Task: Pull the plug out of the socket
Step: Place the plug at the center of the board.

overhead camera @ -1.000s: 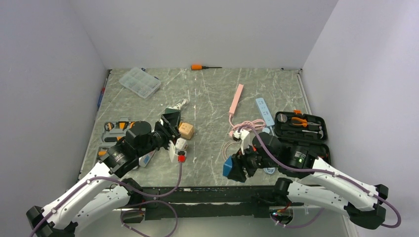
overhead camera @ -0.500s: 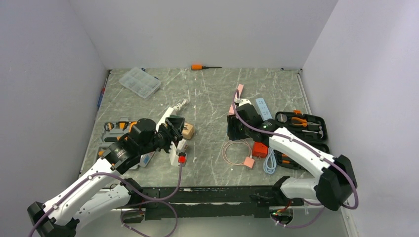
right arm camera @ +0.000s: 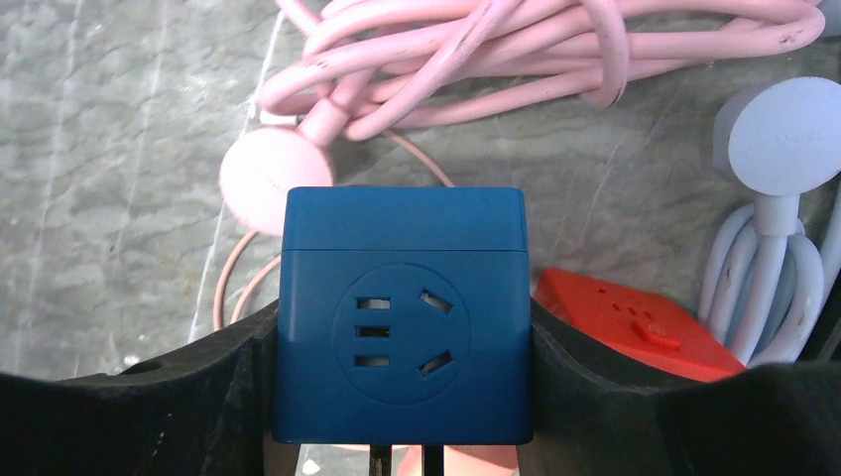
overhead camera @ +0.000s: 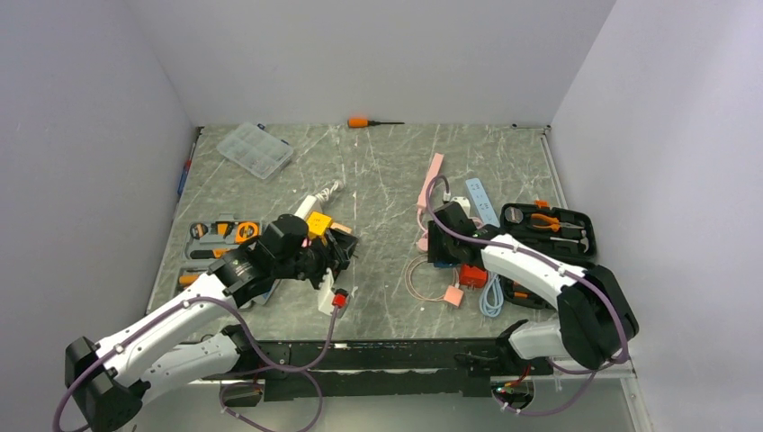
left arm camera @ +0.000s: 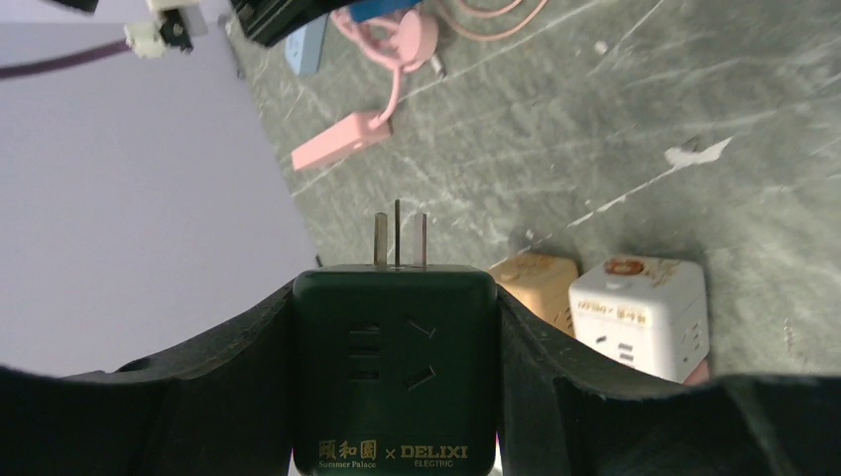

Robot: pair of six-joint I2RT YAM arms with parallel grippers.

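- Left wrist: left claw [left arm camera: 395, 302] clamps green plug [left arm camera: 394, 377], prongs bare, clear of socket [overhead camera: 317, 200]; pull looks done.
- Right claw [right arm camera: 402, 332] grips blue cube [right arm camera: 402, 288], well right of socket.

- Table [overhead camera: 387, 180]: grey-green marble pattern with white veins.
- Walls [overhead camera: 90, 135]: plain pale lilac-grey.
- Left gripper [left arm camera: 395, 297]: black fingers; dark green plug cube [left arm camera: 395, 377] with gold lettering.
- Right gripper [right arm camera: 402, 327]: black fingers; deep blue cube [right arm camera: 402, 288].
- Peach cube [left arm camera: 536, 283]; white cube [left arm camera: 640, 317] with an orange mark on top.
- Pink cord [right arm camera: 516, 50]; pink bar [left arm camera: 342, 151].
- Orange-red cube [right arm camera: 635, 322].
- Pale blue cable [right arm camera: 764, 248].
- Screwdriver [overhead camera: 360, 121]: orange handle.
- Tool case [overhead camera: 576, 219]: black.
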